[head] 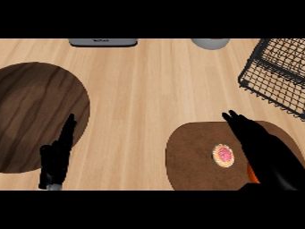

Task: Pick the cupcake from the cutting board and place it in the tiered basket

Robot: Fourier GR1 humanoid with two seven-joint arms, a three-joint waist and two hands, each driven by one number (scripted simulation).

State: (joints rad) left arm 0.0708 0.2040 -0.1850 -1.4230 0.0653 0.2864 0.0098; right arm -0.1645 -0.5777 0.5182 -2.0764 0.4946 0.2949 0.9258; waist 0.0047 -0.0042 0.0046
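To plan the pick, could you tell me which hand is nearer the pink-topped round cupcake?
Right. The right hand hangs just right of the pink-topped round cupcake, over the brown oval cutting board; the left hand rests far to its left.

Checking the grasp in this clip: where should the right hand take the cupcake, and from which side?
Likely by its round sides, from the right: the cupcake stands upright on the board, and the right hand is open beside it there.

The left hand [57,156] is held at near left and the right hand [265,150] at near right, both with fingers straight.
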